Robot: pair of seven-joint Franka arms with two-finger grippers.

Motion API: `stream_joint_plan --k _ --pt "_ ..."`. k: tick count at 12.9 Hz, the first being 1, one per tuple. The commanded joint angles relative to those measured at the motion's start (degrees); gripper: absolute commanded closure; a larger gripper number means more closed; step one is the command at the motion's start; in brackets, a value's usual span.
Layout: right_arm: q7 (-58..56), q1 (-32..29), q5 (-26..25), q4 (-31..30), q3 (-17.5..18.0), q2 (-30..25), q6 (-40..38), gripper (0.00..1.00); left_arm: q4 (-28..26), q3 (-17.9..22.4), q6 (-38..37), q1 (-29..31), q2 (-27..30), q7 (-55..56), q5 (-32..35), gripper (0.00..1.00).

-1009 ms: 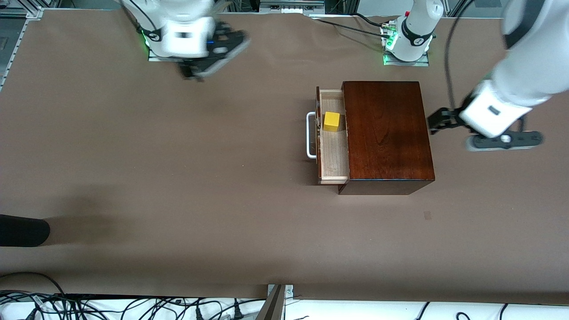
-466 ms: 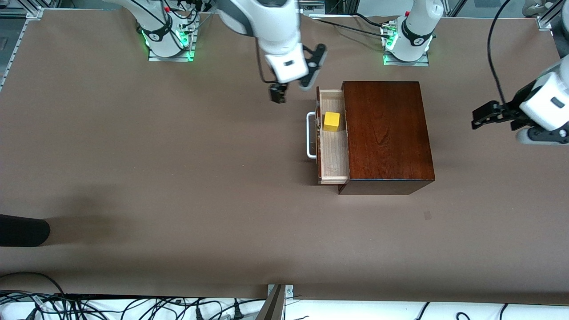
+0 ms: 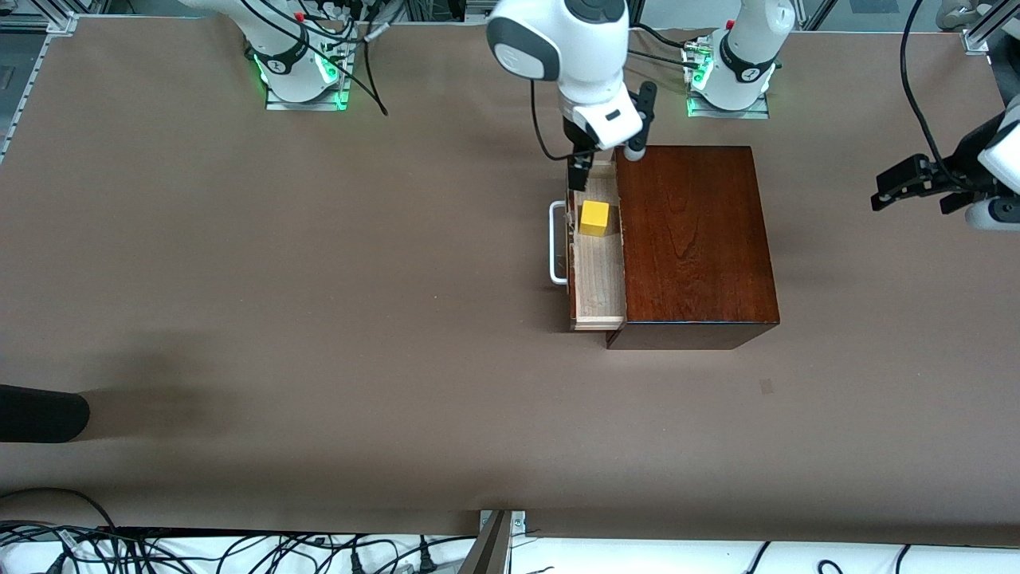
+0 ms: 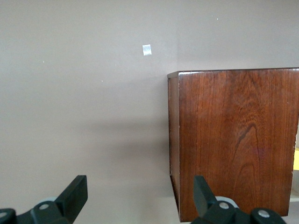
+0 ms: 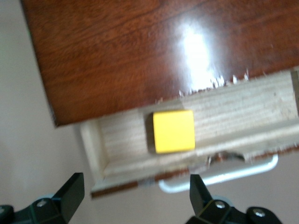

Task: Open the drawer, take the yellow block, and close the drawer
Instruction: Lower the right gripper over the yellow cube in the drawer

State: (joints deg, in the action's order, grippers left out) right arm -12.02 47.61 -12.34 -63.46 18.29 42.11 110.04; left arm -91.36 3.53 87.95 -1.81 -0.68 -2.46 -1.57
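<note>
Brown covered table (image 3: pixel 319 279), black cables (image 3: pixel 239 550) on white surface along camera-side edge, metal framing (image 3: pixel 32 24) at corner

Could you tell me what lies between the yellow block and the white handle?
Bare pale drawer floor, then the drawer's dark front panel; the right wrist view shows it best, yellow block to handle.

The box (image 3: pixel 693 239) is dark reddish wood with a glossy, polished top that throws back a bright glare in the right wrist view. The drawer (image 3: pixel 598 271) is pale bare wood, matt and rough, splintered along its edges. Its handle (image 3: pixel 555 243) looks smooth and white. The yellow block (image 3: pixel 594 218) has plain, matt faces. The table (image 3: pixel 319 279) wears a matt brown covering.
</note>
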Motion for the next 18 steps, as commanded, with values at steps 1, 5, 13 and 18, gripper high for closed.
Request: stream_joint_plan --k 1,5,13,18 --pt "-0.72 1.86 -2.76 4.49 -0.63 3.77 0.96 0.0 -5.76 0.25 3.72 0.14 4.81 -1.14 -1.68 0.0" --pt "-0.72 3.54 -3.74 4.57 -2.99 6.05 4.38 0.0 -2.16 -0.1 0.22 0.05 3.15 -1.31 -0.98 0.0" --pt "-1.42 6.09 -4.35 4.57 -7.13 8.08 6.06 0.0 -1.36 -0.89 -0.58 -0.65 2.97 -1.05 -0.81 0.0" --pt "-1.51 6.26 -6.9 4.57 -7.39 9.12 8.69 0.0 -1.28 -0.89 -0.59 -0.65 2.88 -1.14 -0.81 0.0"
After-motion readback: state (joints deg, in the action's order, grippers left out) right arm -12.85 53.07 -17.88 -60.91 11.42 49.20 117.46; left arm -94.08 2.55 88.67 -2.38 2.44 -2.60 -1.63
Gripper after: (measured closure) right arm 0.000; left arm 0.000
